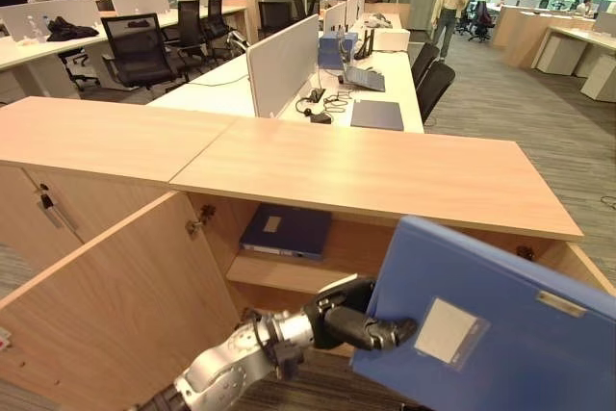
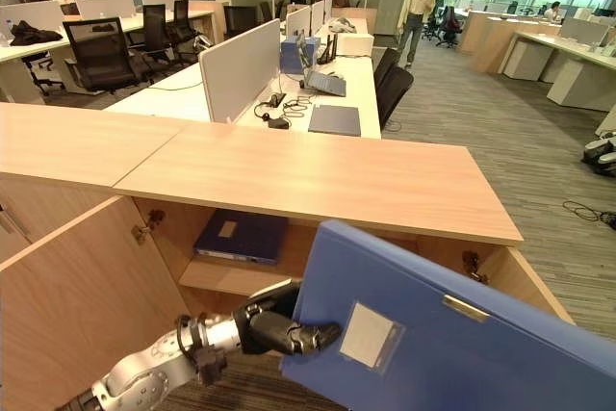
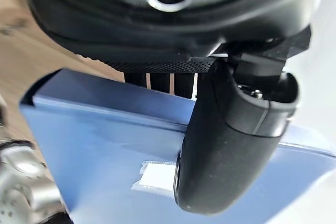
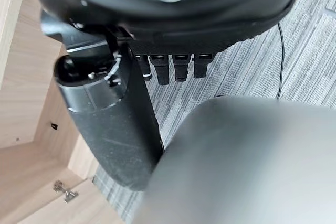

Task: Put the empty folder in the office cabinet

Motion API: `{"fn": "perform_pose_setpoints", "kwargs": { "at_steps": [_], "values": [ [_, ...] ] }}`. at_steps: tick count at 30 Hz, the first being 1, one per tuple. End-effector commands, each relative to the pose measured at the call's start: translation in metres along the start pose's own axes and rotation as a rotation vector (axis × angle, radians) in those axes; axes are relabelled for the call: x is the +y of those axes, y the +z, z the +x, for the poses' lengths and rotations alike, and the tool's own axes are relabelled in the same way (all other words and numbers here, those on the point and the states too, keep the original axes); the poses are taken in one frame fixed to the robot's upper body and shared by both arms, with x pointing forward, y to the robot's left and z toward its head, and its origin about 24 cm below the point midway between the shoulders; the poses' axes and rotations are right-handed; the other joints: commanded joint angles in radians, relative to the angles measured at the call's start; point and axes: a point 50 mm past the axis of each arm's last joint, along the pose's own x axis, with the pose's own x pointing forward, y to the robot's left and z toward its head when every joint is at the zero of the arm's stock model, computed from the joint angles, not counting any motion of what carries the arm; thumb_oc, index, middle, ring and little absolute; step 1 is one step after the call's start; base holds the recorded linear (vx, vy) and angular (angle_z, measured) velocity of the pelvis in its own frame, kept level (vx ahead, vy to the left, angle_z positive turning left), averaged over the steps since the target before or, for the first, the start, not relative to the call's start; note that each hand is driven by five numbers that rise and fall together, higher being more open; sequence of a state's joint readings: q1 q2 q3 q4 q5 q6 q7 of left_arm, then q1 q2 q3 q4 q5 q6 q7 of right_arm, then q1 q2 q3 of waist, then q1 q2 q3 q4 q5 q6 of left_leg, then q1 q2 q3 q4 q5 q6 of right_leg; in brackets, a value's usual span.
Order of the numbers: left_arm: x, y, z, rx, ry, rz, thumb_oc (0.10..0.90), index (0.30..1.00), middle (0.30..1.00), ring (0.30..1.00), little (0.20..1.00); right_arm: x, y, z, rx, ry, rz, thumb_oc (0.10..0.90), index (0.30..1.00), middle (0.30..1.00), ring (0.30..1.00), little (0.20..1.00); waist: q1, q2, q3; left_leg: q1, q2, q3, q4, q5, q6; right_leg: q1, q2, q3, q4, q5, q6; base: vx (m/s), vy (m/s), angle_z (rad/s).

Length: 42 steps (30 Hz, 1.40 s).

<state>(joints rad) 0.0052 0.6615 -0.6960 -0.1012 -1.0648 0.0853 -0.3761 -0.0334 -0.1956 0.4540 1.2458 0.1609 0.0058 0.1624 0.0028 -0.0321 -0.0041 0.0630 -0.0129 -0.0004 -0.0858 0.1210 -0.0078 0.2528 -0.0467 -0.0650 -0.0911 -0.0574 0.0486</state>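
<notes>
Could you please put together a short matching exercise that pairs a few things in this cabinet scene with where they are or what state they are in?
Things:
1. blue folder
2. dark blue binder
3. cabinet door
4. left hand

Places or states:
A. swung open at the robot's left
B. lying flat on the shelf inside the cabinet
C. held up in front of the open cabinet
D. thumb across the folder's face, clamping its edge

Pairs: 1-C, 2-B, 3-A, 4-D
</notes>
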Motion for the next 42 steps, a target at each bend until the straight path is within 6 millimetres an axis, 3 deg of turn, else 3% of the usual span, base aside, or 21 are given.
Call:
{"fn": "perform_pose_setpoints", "kwargs": {
  "at_steps": [1,6,7,8,10,11,14,17,19,22,23,24,25,26,29,31,42],
  "values": [
    [0.011,0.078,-0.012,-0.264,0.023,0.159,0.400,0.300,0.300,0.300,0.300,0.035,0.041,0.003,-0.180,0.126,-0.079,0.800,0.900,0.900,0.900,0.900,0.018,-0.032,0.037,0.067,-0.003,0.010,-0.001,-0.157,0.004,-0.083,-0.026,-0.114,0.004,0.093,0.048,0.00,0.000,0.00],
    [0.033,0.069,-0.035,-0.152,0.167,0.287,0.400,0.300,0.300,0.300,0.300,0.040,0.044,-0.002,-0.231,0.167,-0.101,0.800,0.900,0.900,0.900,0.900,0.016,-0.029,0.038,0.065,-0.003,0.010,-0.001,-0.156,0.004,-0.088,-0.028,-0.114,0.004,0.093,0.049,0.00,0.000,0.00],
    [0.054,0.064,-0.063,0.102,0.293,0.626,0.400,0.300,0.300,0.300,0.300,0.035,0.049,-0.010,-0.287,0.184,-0.129,0.800,0.900,0.900,0.900,0.900,0.015,-0.024,0.041,0.063,-0.004,0.011,-0.001,-0.158,0.002,-0.089,-0.029,-0.120,0.004,0.091,0.053,0.00,0.000,0.00],
    [0.060,0.060,-0.070,0.173,0.325,0.708,0.400,0.300,0.300,0.300,0.300,0.031,0.050,-0.013,-0.299,0.182,-0.128,0.800,0.900,0.900,0.900,0.900,0.015,-0.024,0.041,0.063,-0.004,0.011,-0.001,-0.157,0.002,-0.089,-0.029,-0.122,0.004,0.090,0.053,0.00,0.000,0.00],
    [0.060,0.060,-0.070,0.173,0.325,0.708,0.400,0.300,0.300,0.300,0.300,0.031,0.050,-0.013,-0.298,0.182,-0.129,0.800,0.900,0.900,0.900,0.900,0.014,-0.023,0.040,0.063,-0.004,0.011,-0.001,-0.158,0.002,-0.089,-0.029,-0.122,0.004,0.090,0.053,0.00,0.000,0.00],
    [0.077,0.057,-0.087,0.338,0.432,0.976,0.400,0.300,0.300,0.300,0.300,0.014,0.050,-0.022,-0.345,0.139,-0.080,0.800,0.900,0.900,0.900,0.900,0.015,-0.025,0.044,0.064,-0.003,0.007,-0.001,-0.159,0.004,-0.089,-0.031,-0.127,0.004,0.085,0.054,0.00,0.000,0.00],
    [0.082,0.053,-0.096,0.381,0.498,1.064,0.400,0.300,0.300,0.300,0.300,0.002,0.050,-0.018,-0.335,0.067,-0.008,0.800,0.900,0.900,0.900,0.900,0.020,-0.014,0.046,0.063,-0.005,0.007,-0.001,-0.161,0.007,-0.089,-0.034,-0.129,0.004,0.081,0.054,0.00,0.000,0.00],
    [0.083,0.052,-0.103,0.349,0.552,1.041,0.400,0.300,0.300,0.300,0.300,-0.004,0.059,-0.016,-0.352,0.025,0.045,0.800,0.900,0.900,0.900,0.900,0.025,-0.007,0.048,0.065,-0.006,0.006,-0.001,-0.162,0.010,-0.089,-0.036,-0.129,0.004,0.081,0.054,0.01,0.028,-0.01],
    [0.083,0.055,-0.109,0.281,0.621,1.013,0.400,0.300,0.300,0.300,0.300,-0.017,0.084,-0.021,-0.447,-0.034,0.085,0.800,0.900,0.900,0.900,0.900,0.034,0.003,0.047,0.069,-0.009,0.006,-0.001,-0.165,0.013,-0.087,-0.038,-0.128,0.004,0.081,0.052,0.01,0.034,-0.04],
    [0.081,0.056,-0.108,0.200,0.654,0.965,0.400,0.300,0.300,0.300,0.300,-0.025,0.099,-0.028,-0.513,-0.077,0.075,0.800,0.900,0.900,0.900,0.900,0.037,0.006,0.048,0.074,-0.010,0.007,-0.001,-0.167,0.014,-0.083,-0.039,-0.128,0.004,0.080,0.052,0.01,0.010,-0.01],
    [0.080,0.055,-0.105,0.140,0.666,0.905,0.400,0.300,0.300,0.300,0.300,-0.028,0.106,-0.031,-0.543,-0.094,0.073,0.800,0.900,0.900,0.900,0.900,0.038,0.008,0.048,0.076,-0.011,0.006,-0.001,-0.167,0.015,-0.081,-0.040,-0.128,0.004,0.080,0.051,0.00,0.000,0.00],
    [0.077,0.055,-0.096,-0.025,0.667,0.714,0.400,0.300,0.300,0.300,0.300,-0.031,0.123,-0.040,-0.622,-0.101,0.024,0.800,0.900,0.900,0.900,0.900,0.037,0.010,0.049,0.077,-0.011,0.005,-0.001,-0.165,0.015,-0.080,-0.041,-0.129,0.004,0.080,0.050,0.00,0.000,0.00],
    [0.077,0.055,-0.096,-0.026,0.667,0.714,0.400,0.300,0.300,0.300,0.300,-0.031,0.123,-0.040,-0.622,-0.101,0.024,0.800,0.900,0.900,0.900,0.900,0.037,0.010,0.049,0.077,-0.011,0.005,-0.001,-0.165,0.015,-0.079,-0.041,-0.129,0.004,0.080,0.050,0.00,0.000,0.00],
    [0.071,0.057,-0.088,-0.130,0.636,0.614,0.400,0.300,0.300,0.300,0.300,-0.033,0.143,-0.055,-0.721,-0.112,-0.070,0.800,0.900,0.900,0.900,0.900,0.035,0.011,0.050,0.077,-0.011,0.004,-0.001,-0.165,0.016,-0.080,-0.042,-0.130,0.004,0.079,0.049,0.00,0.000,0.00],
    [0.064,0.059,-0.079,-0.176,0.595,0.578,0.400,0.300,0.300,0.300,0.300,-0.033,0.154,-0.068,-0.790,-0.127,-0.163,0.800,0.900,0.900,0.900,0.900,0.033,0.014,0.051,0.080,-0.013,0.002,-0.001,-0.166,0.017,-0.076,-0.042,-0.131,0.004,0.077,0.048,0.00,0.000,0.00],
    [0.058,0.065,-0.072,-0.208,0.552,0.572,0.400,0.300,0.300,0.300,0.300,-0.024,0.168,-0.079,-0.860,-0.102,-0.262,0.800,0.900,0.900,0.900,0.900,0.032,0.016,0.052,0.081,-0.014,0.002,-0.001,-0.166,0.018,-0.074,-0.043,-0.133,0.004,0.075,0.048,0.00,0.000,0.00],
    [0.050,0.078,-0.061,-0.219,0.507,0.663,0.400,0.300,0.300,0.300,0.300,0.016,0.181,-0.091,-0.931,0.117,-0.401,0.800,0.900,0.900,0.900,0.900,0.041,0.014,0.058,0.080,-0.012,0.002,-0.001,-0.162,0.014,-0.072,-0.046,-0.140,0.004,0.073,0.045,0.00,-0.005,0.03]
  ]
}}
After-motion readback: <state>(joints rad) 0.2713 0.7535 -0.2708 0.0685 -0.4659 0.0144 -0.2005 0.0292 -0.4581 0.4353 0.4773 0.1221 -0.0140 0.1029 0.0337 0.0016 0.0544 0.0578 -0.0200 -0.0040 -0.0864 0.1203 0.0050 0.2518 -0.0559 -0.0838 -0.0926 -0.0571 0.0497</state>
